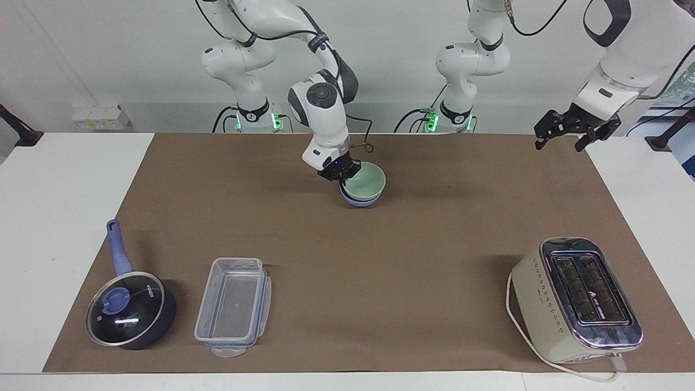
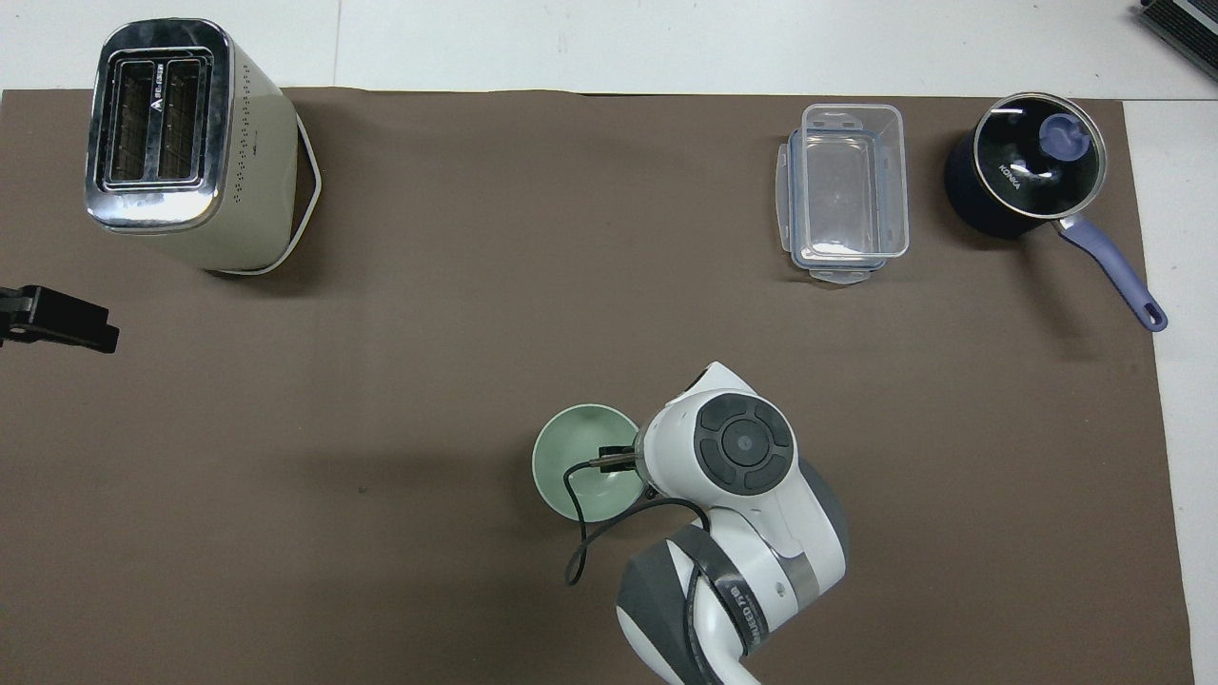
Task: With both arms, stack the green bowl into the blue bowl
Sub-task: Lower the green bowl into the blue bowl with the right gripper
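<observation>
2 bowls: green bowl (image 1: 367, 181), blue bowl (image 1: 360, 202); 1 toaster (image 1: 575, 300), 1 saucepan (image 1: 132, 309), 1 container (image 1: 233, 307), 2 arms.

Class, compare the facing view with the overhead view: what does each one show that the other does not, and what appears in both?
Only the facing view shows the blue bowl under the green bowl, the right hand shut on the green bowl's rim, both arm bases, and the whole left hand, open, raised over the table's edge at the left arm's end.

Only the overhead view shows the black ribbed object at its top right; the right arm's wrist covers the right hand there.

Both show the green bowl, toaster, clear container, lidded saucepan and brown mat.
</observation>
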